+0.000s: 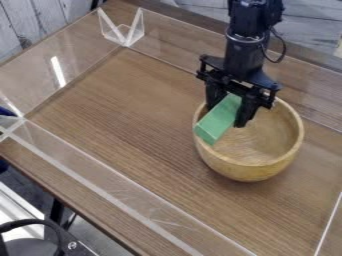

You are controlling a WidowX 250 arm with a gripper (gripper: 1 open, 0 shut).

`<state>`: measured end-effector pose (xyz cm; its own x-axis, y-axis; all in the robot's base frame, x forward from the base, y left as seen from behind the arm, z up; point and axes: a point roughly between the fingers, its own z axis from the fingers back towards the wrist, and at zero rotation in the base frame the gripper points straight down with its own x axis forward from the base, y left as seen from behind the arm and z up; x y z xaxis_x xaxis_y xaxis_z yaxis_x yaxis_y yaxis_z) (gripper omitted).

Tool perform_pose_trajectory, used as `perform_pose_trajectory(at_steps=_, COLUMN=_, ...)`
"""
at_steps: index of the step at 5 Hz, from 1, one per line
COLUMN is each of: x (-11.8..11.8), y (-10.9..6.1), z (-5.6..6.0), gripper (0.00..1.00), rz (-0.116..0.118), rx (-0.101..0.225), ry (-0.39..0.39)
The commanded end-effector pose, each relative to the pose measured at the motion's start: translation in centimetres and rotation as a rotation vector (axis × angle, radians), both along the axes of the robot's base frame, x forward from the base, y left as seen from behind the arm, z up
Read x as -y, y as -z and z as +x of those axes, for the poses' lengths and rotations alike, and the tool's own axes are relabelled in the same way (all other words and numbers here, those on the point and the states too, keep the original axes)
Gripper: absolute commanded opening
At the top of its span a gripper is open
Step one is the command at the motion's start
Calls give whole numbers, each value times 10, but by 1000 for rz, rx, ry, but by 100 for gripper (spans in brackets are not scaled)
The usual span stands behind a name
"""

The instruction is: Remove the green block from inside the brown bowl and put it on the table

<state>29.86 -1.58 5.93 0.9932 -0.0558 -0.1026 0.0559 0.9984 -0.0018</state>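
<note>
My gripper [235,103] comes down from the top of the camera view and is shut on the green block [218,122]. The block hangs tilted, its upper end between the black fingers and its lower end over the bowl's left rim. The brown bowl [261,150] sits on the table [120,120] at the right, directly under and to the right of the gripper. Whether the block's lower end touches the rim I cannot tell.
Low clear plastic walls [80,185] edge the tabletop at the left and front. A clear triangular bracket [123,27] stands at the far left corner. Bare wood lies to the left of the bowl.
</note>
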Motion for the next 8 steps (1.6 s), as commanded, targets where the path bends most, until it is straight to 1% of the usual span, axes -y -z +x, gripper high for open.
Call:
perform_pose_trajectory(at_steps=1, x=-5, y=-18, z=6, gripper=0, rz=2, rx=67, ry=-7)
perform_pose_trajectory(at_steps=2, x=-5, y=-16, z=5, gripper=0, rz=3, rx=61, ry=-7)
perform_pose_trajectory(at_steps=4, x=-20, y=-36, z=2, gripper=0, rz=-3, rx=95, ry=-36)
perform_pose_trajectory(at_steps=5, x=-46, y=-46, z=2, gripper=0, rz=2, rx=112, ry=-92)
perform_pose_trajectory(at_steps=6, x=-81, y=-41, z=1, gripper=0, rz=14, rx=106, ry=-147)
perform_pose_trajectory(at_steps=7, x=-99, y=-36, z=5, gripper=0, rz=26, rx=102, ry=-189)
perform_pose_trajectory(at_steps=8, x=-109, y=-21, z=7, gripper=0, rz=36, rx=80, ry=-205)
